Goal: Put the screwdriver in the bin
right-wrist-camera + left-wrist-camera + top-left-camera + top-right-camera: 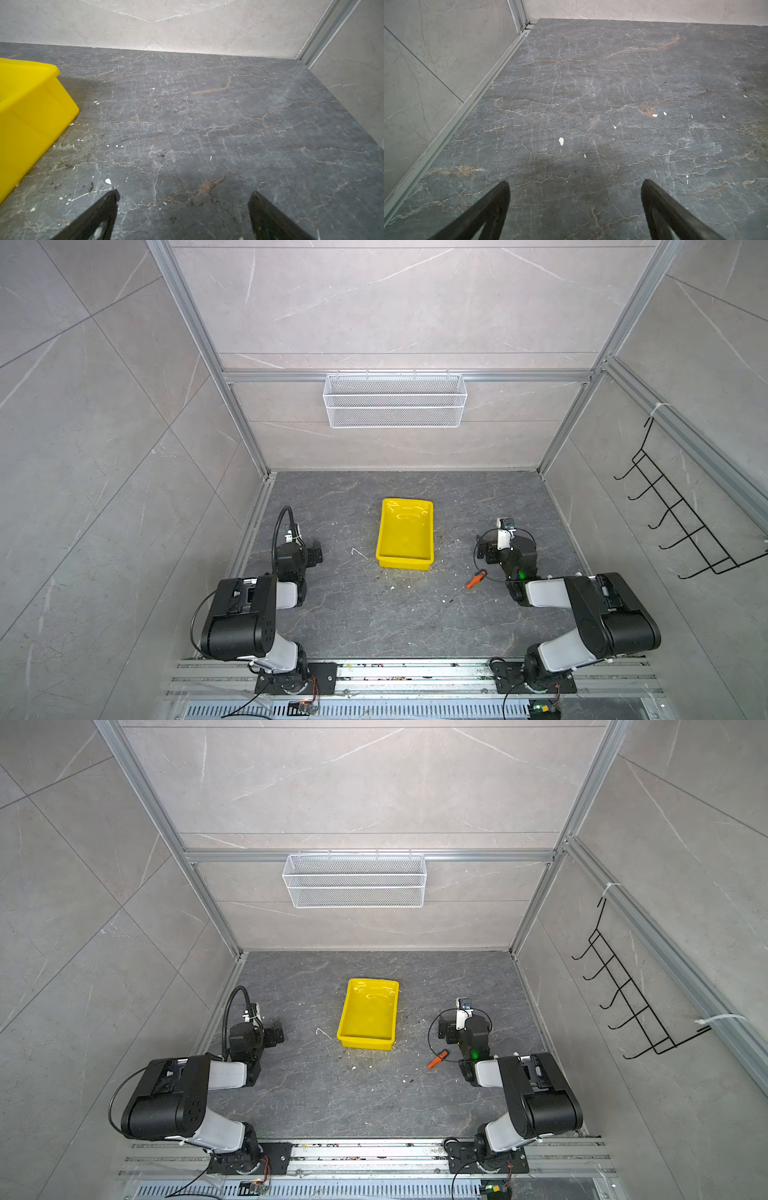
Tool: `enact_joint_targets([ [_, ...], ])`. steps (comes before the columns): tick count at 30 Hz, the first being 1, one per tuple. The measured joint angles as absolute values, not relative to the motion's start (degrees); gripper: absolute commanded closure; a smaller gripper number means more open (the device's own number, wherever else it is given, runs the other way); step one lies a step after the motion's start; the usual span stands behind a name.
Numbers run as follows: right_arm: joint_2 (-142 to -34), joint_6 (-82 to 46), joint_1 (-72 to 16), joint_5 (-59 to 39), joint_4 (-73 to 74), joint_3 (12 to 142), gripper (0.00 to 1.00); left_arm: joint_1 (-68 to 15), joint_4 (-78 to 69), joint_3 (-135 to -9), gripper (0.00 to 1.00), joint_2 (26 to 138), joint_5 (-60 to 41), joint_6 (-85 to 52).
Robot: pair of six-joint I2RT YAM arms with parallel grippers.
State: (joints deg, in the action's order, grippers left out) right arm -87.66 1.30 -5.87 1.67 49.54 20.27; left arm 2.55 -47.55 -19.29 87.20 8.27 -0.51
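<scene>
**Left arm and right arm folded up front, pick not started**

Left tool: fingers spread wide, nothing between them, over bare surface, well apart from the task things. Bin sits mid-surface between the arms and looks empty. Screwdriver lies flat on the surface off the bin's near right corner, not touching it. Its long axis runs diagonally, orange handle toward the right arm, thin tip toward the near middle. Right tool: spread wide, empty, facing the far wall. The screwdriver lies behind it on the base side, out of the right wrist view. Right arm is clearly nearer. Likely next: pull back, drop over the handle, jaws across the axis.
</scene>
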Motion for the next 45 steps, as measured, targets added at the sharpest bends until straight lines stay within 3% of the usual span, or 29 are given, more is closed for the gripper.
enact_joint_targets([
  [39, -87.66, 1.30, -5.87, 1.67, 49.54, 20.27, 0.01, -1.43, -52.60, -15.92, 0.00, 86.37, 10.41, 0.93],
  [45, -87.66, 1.30, -5.87, 1.67, 49.54, 20.27, 0.01, -2.13, -45.80, -15.51, 0.00, 77.19, 13.17, 0.43],
])
